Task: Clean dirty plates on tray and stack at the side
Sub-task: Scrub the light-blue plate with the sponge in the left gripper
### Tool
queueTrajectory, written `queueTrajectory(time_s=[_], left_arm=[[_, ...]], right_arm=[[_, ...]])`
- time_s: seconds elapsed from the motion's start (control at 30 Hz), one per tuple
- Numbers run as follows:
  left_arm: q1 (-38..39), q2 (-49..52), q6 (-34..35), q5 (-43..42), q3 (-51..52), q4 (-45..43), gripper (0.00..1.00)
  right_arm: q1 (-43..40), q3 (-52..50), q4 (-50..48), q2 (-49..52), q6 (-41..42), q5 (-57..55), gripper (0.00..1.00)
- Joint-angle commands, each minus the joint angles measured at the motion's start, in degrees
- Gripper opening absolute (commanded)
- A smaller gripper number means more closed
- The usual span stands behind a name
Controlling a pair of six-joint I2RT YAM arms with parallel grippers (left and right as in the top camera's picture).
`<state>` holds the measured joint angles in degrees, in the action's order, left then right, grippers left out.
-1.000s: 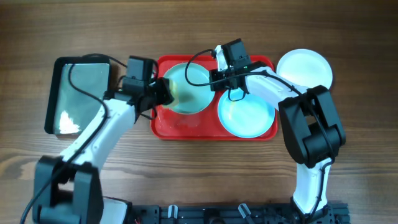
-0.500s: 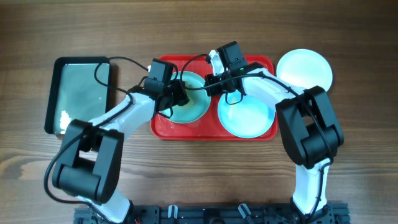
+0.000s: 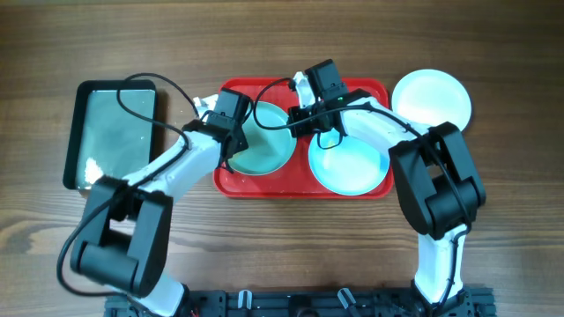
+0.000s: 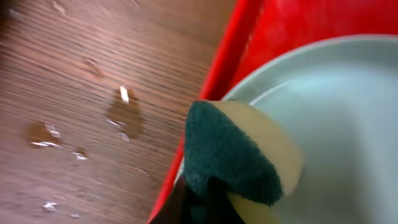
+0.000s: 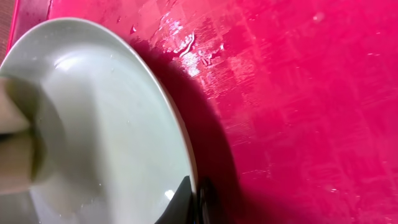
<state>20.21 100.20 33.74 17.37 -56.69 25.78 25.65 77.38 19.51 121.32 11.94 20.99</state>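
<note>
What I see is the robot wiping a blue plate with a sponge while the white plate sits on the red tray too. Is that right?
Not quite. The white plate sits on the table beside the red tray, not on it; the overhead view shows that. The sponge is indeed on a blue plate.

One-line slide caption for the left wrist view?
Left claw holds a green-backed sponge at the rim of the turquoise plate in the red tray; droplets dot the table.
</note>
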Motion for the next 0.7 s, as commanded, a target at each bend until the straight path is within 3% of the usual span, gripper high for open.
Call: queueTrajectory(time_s=[0.0, 0.07, 0.13, 0.37, 0.43, 0.67], left_arm=[[-0.8, -6.8, -0.4, 2.3, 0.7, -1.2, 0.04], [-0.8, -7.6, -0.4, -11.7, 0.8, -5.3, 0.04], [-0.7, -5.7, -0.2, -19.5, 0.8, -8.9, 0.04], [-0.6, 5.3, 3.1, -20.5, 0.8, -16.6, 0.04], [-0.9, 6.5, 2.5, -17.9, 0.8, -16.6, 0.04], [-1.7, -0.2, 2.5, 8.2, 0.8, -6.7, 0.04]], right_arm=[[-0.1, -1.3, 0.9, 2.2, 0.0, -1.7, 0.04], [-0.1, -1.3, 0.6, 2.2, 0.0, -1.7, 0.04], [-0.1, -1.3, 0.6, 2.2, 0.1, -1.7, 0.04], [-0.1, -1.3, 0.7, 2.2, 0.0, -1.7, 0.04], [-0.1, -1.3, 0.7, 2.2, 0.0, -1.7, 0.05], [-0.1, -1.3, 0.8, 2.2, 0.1, -2.0, 0.04]])
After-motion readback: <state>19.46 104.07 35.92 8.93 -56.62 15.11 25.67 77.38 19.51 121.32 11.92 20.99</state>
